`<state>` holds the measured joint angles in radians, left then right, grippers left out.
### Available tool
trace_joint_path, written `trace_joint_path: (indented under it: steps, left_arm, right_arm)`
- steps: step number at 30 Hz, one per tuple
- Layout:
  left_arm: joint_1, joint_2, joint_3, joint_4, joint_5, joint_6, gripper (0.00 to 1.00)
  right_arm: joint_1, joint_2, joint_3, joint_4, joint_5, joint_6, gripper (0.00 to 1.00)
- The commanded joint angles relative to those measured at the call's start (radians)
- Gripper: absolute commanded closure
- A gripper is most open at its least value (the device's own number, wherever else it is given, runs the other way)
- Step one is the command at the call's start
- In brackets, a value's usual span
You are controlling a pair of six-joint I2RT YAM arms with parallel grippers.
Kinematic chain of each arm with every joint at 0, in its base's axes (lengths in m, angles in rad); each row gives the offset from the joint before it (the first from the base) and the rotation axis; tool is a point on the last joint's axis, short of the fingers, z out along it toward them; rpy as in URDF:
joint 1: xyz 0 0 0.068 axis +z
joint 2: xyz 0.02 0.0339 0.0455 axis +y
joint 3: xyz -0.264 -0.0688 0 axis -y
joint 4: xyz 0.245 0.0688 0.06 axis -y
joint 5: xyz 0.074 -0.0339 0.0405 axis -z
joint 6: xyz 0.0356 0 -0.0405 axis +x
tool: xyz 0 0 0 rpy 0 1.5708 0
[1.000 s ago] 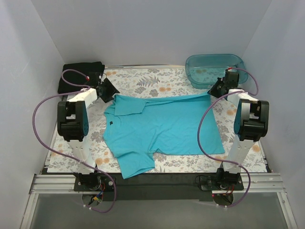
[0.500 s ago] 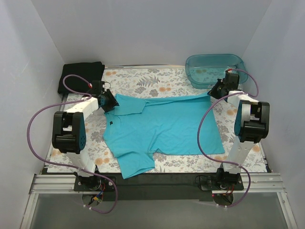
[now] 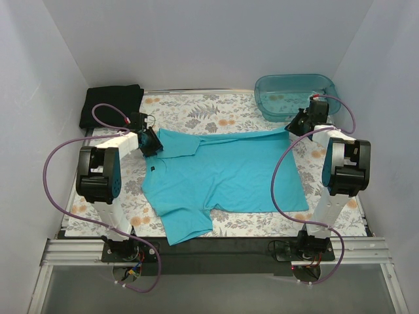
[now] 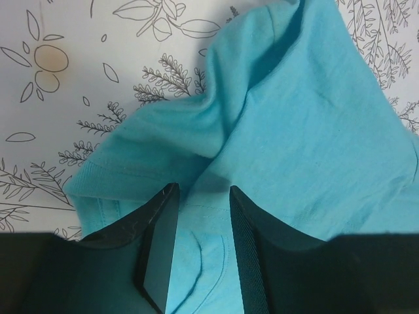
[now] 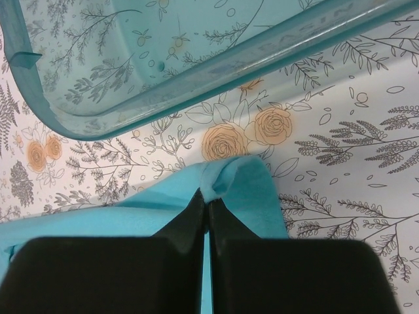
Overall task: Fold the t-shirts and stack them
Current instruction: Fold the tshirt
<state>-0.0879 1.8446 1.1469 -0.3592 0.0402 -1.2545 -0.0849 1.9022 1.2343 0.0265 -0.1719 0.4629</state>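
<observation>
The turquoise t-shirt lies spread flat, far edge folded over; the black t-shirt lies folded at far left.

Left gripper: hovering low over the cloth, jaws standing apart.
Fingers: flanking a strip of turquoise fabric that is lying in the gap between them.
Turquoise t-shirt: lying rumpled, a raised crease running from the top edge down toward the gap.
Floral table cover: showing at the left and in the upper right corner.
</observation>
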Motion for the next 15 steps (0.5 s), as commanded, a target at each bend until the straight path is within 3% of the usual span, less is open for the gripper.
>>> trace_joint_path:
  steps: [1, 8, 15]
  left_arm:
    - [-0.010, -0.007, 0.036, -0.006, -0.022, 0.021, 0.66]
    - [-0.019, -0.012, 0.040, -0.012, -0.007, 0.015, 0.73]
    - [-0.027, 0.005, 0.042, -0.017, -0.005, 0.012, 0.69]
  right_arm:
    - [-0.007, -0.054, -0.010, 0.035, -0.006, -0.018, 0.96]
    - [-0.007, -0.060, -0.010, 0.036, -0.001, -0.017, 0.96]
    - [-0.007, -0.064, -0.016, 0.035, 0.000, -0.013, 0.96]
